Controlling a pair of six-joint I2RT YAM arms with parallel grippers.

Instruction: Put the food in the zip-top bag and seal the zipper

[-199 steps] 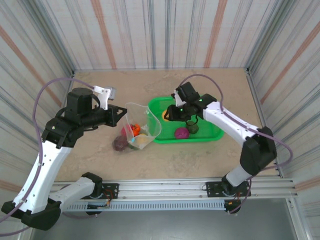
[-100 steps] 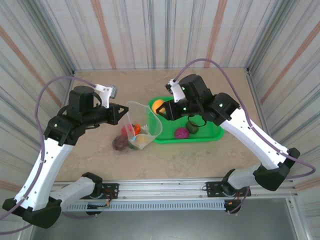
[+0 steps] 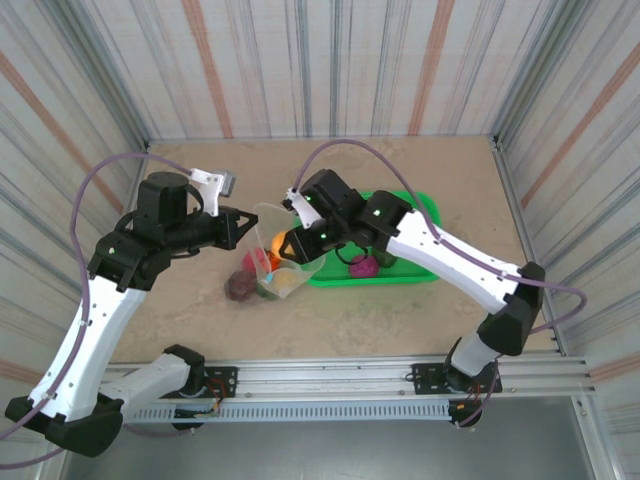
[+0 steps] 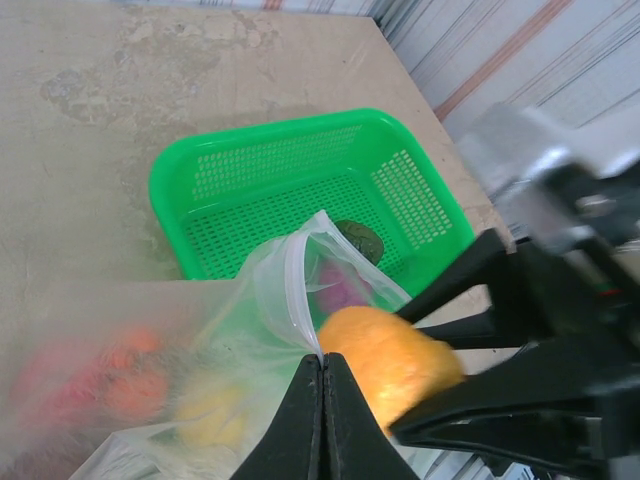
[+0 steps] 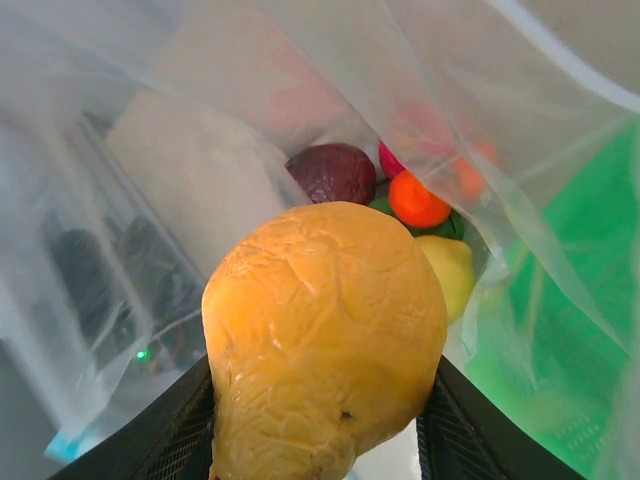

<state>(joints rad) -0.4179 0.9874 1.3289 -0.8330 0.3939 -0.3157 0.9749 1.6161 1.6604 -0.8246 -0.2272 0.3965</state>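
My left gripper [image 3: 240, 228] [image 4: 322, 358] is shut on the mouth edge of the clear zip-top bag [image 3: 287, 258] [image 4: 150, 400] and holds it open; the zipper [image 4: 288, 290] curves up from its tips. My right gripper [image 3: 284, 244] [image 5: 325, 400] is shut on an orange pear-shaped food [image 3: 279, 242] [image 4: 392, 362] [image 5: 325, 320], just inside the bag's mouth. Deep in the bag lie a maroon piece [image 5: 333, 172] [image 3: 240, 287], a small orange one [image 5: 418, 200] and a yellow one [image 5: 450, 268]. A purple food [image 3: 362, 265] and a dark green one [image 3: 386, 256] [image 4: 358, 238] lie in the basket.
The green mesh basket [image 3: 412, 272] [image 4: 262, 180] stands just right of the bag, under my right forearm. Bare beige table [image 3: 420, 170] stretches behind it and to the left. Striped walls close the table on three sides.
My right gripper has carried the orange food left from above the basket to the bag's mouth. The left gripper has kept its hold on the bag without moving.
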